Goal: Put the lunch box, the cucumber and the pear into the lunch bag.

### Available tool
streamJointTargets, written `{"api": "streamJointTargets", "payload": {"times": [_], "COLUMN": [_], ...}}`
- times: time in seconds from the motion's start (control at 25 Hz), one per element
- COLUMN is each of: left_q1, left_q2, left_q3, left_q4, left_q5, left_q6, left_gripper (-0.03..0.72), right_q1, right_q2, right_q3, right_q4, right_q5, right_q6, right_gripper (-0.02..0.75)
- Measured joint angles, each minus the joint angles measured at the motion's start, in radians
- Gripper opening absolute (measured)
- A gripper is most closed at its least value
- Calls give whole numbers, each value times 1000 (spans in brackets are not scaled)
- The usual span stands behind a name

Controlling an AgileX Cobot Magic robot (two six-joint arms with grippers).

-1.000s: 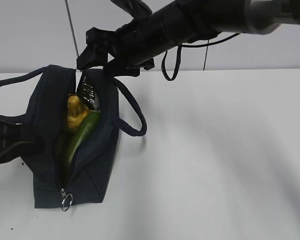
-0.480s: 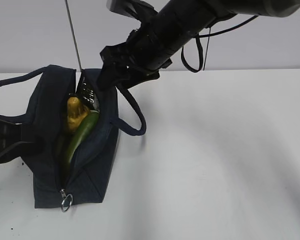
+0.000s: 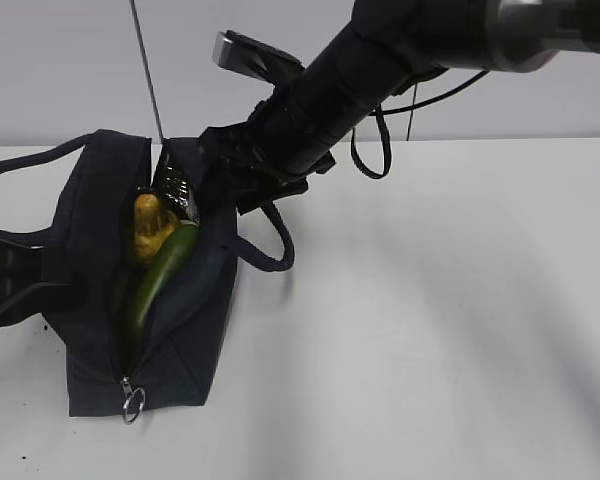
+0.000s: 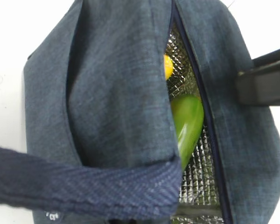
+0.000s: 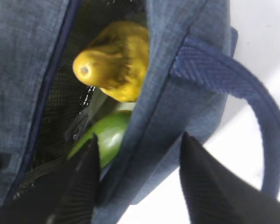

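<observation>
On the left of the exterior view I see the lunch bag [image 3: 150, 290] lying on the white surface [image 3: 430, 320], its zipper mouth open toward the top; the left strap runs away to the left edge, and my left jaws are visible at the left edge beside the bag, and they are closed, and from the strap crossing the left wrist view I judge they pinch the left handle, though I cannot confirm this. Inside the mouth I see the pear [image 3: 152, 226] on top and the cucumber [image 3: 160, 275] below it, its long axis along the length of the bag, pointing from the ring pull [image 3: 133, 403] toward the far end; the lunch box I cannot make out clearly under them.

Moving right, the right gripper [image 5: 137, 179] stands at the right wall of the bag; in the right wrist view the jaws straddle this fabric edge, one finger inside near the cucumber, the other outside next to the right handle [image 3: 270, 240]; they are partly open and I cannot tell if they already pinch the cloth. The bag edge lies between the jaws; so the right arm is the nearer one for the next move.
</observation>
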Motion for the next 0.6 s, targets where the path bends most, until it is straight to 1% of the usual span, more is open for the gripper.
{"api": "streamJointTargets", "payload": {"times": [0.08,0.2,0.24,0.32,0.44,0.6], "left_q1": [0,0,0,-1,-5,-5], "left_q2": [0,0,0,0,0,2], "left_q3": [0,0,0,0,-11,-71], "left_q4": [0,0,0,0,0,1], "left_q5": [-1,-7,-9,-16,-16,0], "left_q6": [0,0,0,0,14,19], "left_gripper": [-15,-15,-15,-15,-15,-15], "right_q1": [0,0,0,0,0,-15], "right_q2": [8,12,12,12,12,-4], "right_q3": [0,0,0,0,0,0], "right_q4": [4,4,4,4,4,-6], "right_q5": [2,6,6,6,6,6], "right_q6": [0,2,2,2,0,-8], "right_gripper": [293,75,44,10,6,6]}}
